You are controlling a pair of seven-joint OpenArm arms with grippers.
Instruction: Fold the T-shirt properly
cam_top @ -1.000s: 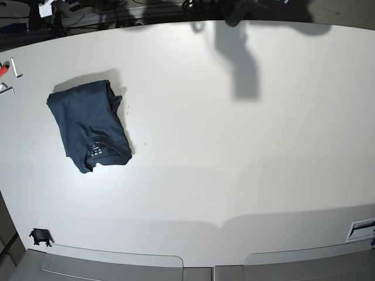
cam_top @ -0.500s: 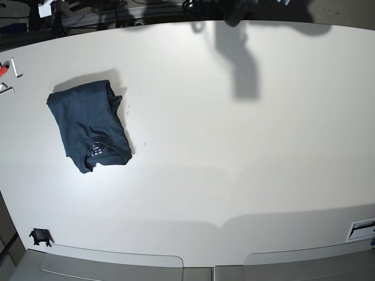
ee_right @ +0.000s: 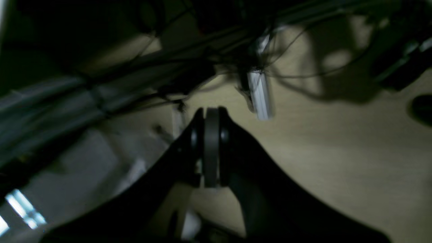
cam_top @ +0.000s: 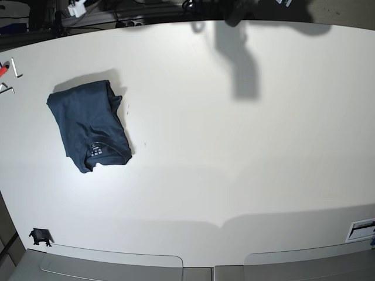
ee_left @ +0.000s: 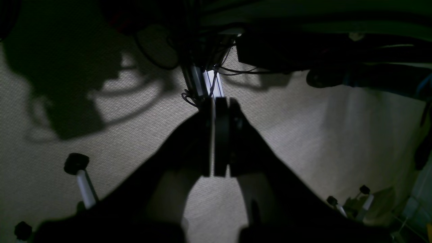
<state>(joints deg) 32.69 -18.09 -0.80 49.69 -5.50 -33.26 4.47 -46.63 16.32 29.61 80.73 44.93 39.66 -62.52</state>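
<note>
The dark navy T-shirt [cam_top: 88, 125] lies folded into a compact rectangle on the left part of the white table [cam_top: 234, 152], collar and small neck label at its near end. Neither gripper shows in the base view; only arm shadows fall on the table's far edge. In the left wrist view my left gripper [ee_left: 216, 135] is shut and empty, over carpet floor away from the table. In the right wrist view my right gripper [ee_right: 211, 152] is shut and empty, over floor and cables.
A small black clip [cam_top: 40, 236] sits at the table's near left corner. Small white and red items [cam_top: 9, 73] lie at the far left edge. A white label [cam_top: 360, 228] is at the near right corner. Cables and stand legs [ee_left: 82, 182] are on the floor.
The shirt has not moved. A white item beyond the table's far left edge has shifted a little to the right.
</note>
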